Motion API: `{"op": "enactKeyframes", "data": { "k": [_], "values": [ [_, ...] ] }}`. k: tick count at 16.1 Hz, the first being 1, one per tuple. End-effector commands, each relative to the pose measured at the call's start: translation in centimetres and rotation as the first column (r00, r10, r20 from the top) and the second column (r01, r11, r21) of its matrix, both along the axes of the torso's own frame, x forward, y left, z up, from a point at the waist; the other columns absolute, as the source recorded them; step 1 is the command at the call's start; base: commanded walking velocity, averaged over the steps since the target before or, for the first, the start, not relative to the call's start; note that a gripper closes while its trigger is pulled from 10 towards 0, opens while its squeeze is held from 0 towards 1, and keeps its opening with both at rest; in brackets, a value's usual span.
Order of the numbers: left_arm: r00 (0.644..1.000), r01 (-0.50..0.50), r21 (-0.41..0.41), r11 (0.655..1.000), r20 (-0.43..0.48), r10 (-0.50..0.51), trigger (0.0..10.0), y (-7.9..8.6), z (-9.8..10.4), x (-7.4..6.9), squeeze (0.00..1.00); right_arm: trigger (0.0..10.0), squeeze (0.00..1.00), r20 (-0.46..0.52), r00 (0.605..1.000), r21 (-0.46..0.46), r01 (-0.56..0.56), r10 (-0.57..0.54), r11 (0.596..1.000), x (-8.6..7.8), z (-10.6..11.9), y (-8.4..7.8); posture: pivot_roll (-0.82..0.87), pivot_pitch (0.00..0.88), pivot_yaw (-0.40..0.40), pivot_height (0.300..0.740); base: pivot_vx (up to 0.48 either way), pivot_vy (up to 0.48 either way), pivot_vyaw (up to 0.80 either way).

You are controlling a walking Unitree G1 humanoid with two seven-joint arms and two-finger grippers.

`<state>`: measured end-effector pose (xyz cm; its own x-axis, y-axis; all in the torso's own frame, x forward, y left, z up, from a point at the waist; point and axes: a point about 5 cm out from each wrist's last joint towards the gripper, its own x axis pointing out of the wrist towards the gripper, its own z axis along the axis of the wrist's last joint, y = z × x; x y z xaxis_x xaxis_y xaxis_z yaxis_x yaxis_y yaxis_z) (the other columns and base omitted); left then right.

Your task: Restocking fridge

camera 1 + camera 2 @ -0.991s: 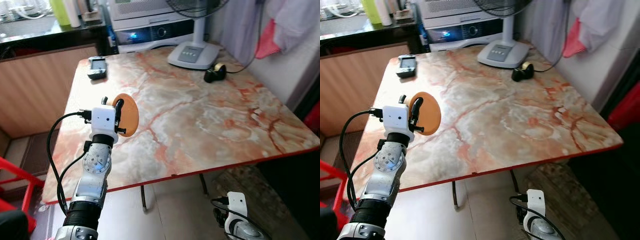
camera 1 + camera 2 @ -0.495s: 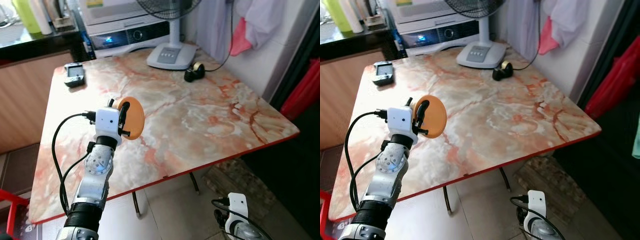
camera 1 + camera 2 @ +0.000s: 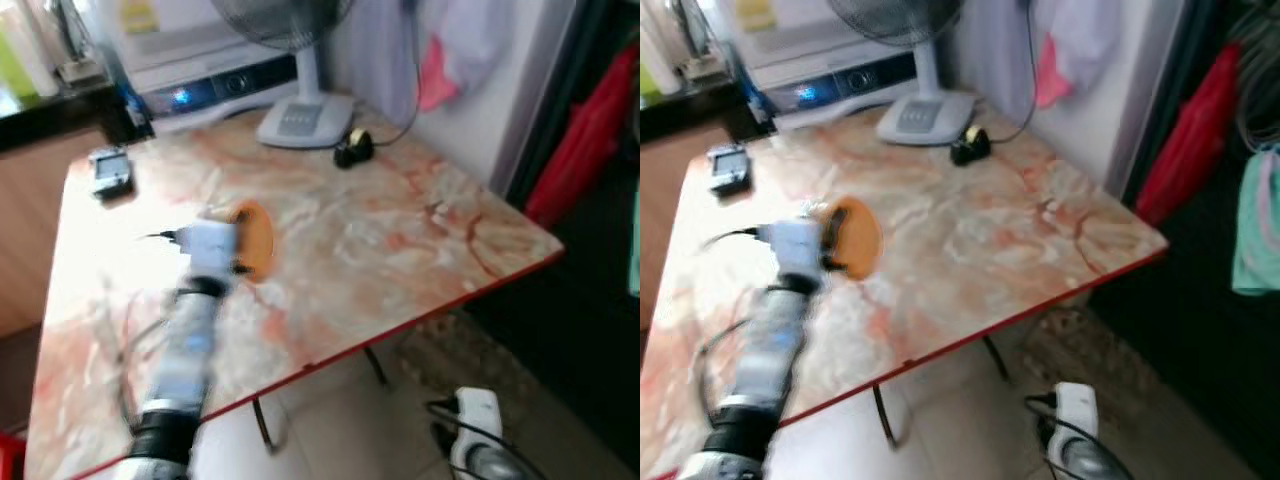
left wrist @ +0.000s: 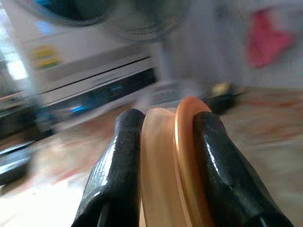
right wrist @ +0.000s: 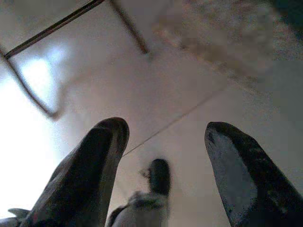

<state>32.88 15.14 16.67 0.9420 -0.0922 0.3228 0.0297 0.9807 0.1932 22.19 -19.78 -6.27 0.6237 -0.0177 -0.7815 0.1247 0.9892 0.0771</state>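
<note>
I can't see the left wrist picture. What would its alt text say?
Close up, the left gripper pinches an orange disc-shaped object on edge between two black fingers. Behind, blurred, are a marble-patterned table, a fan base and a white appliance.

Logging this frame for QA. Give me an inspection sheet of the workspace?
Surface: marble-pattern table with a red edge.
Job's things: orange disc, held on edge above the table.
Clutter: fan base, small black item, phone-like device.
Grippers: left gripper shut on the disc; right gripper open, hanging low over the floor.
Cables: black cable at the left wrist; fan cord along the wall.
Surroundings: appliance behind the table, red cloth to the right; head views blurred.
</note>
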Motion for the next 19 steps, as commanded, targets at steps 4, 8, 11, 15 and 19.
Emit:
{"op": "enactKeyframes", "data": {
  "k": [4,8,11,15,19],
  "values": [
    [0.999,-0.031,0.005,1.000,0.022,0.031,10.0,1.06,0.76,0.13,0.00,10.0,0.00,0.007,1.000,0.014,-0.003,0.003,1.000,0.34,0.11,0.60,0.01,0.000,0.075,0.740,0.000,0.000,-0.79],
    [0.999,-0.030,-0.001,1.000,0.025,0.030,10.0,1.06,0.87,0.20,0.00,10.0,0.00,0.005,1.000,0.015,-0.010,0.010,1.000,0.41,0.16,0.59,0.01,0.000,0.074,0.740,0.000,0.000,-0.79],
    [0.999,-0.027,-0.003,1.000,0.025,0.027,10.0,1.04,0.90,0.22,0.00,10.0,0.00,0.003,1.000,0.015,-0.012,0.012,1.000,0.42,0.16,0.60,0.00,0.000,0.075,0.740,0.000,0.000,-0.79],
    [0.999,-0.023,-0.004,1.000,0.022,0.023,10.0,1.03,0.90,0.23,0.00,10.0,0.00,-0.001,1.000,0.017,-0.016,0.016,1.000,0.41,0.14,0.64,0.00,0.000,0.077,0.740,0.000,0.000,-0.79],
    [1.000,-0.015,-0.006,1.000,0.015,0.015,10.0,0.91,0.78,0.28,0.00,10.0,0.00,-0.004,1.000,0.017,-0.021,0.021,1.000,0.37,0.12,0.67,0.00,0.000,0.079,0.740,0.000,0.000,-0.79]
  ]
}}
